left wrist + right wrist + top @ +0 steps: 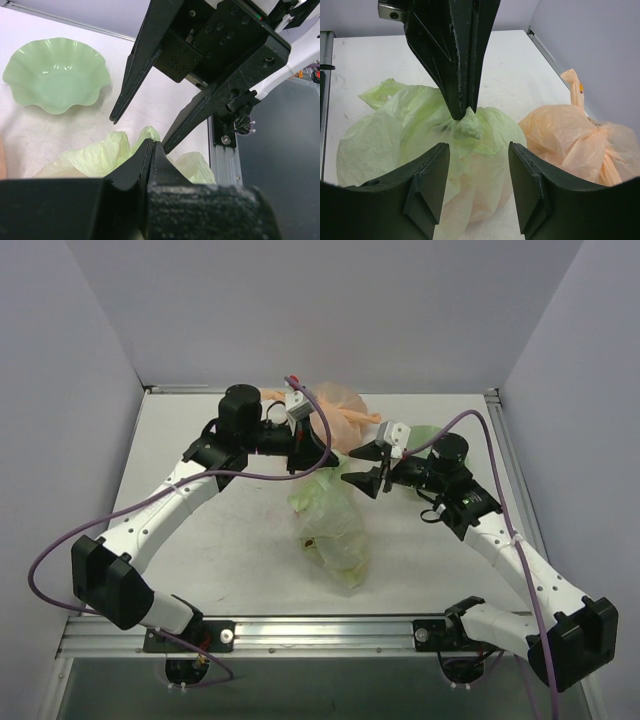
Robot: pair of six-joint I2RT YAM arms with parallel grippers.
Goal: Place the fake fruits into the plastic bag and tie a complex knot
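The pale green plastic bag point(335, 525) hangs from my left gripper over the table centre with its top gathered into a knot point(470, 125). My left gripper point(318, 462) is shut on the bag's top just above the knot, which also shows in the right wrist view point(461, 114) and in its own view point(151, 143). My right gripper point(358, 470) is open and empty, its jaws about half open and closing at the knot point(477, 185). The fake fruits show only as faint orange-red shapes point(485, 200) through the plastic; none lie loose.
A peach-orange knotted bag point(340, 405) sits at the back centre, close behind the left gripper, and it also shows in the right wrist view point(575, 140). A pale green wavy-edged dish point(55, 75) stands at the back right, partly behind the right arm point(425, 435).
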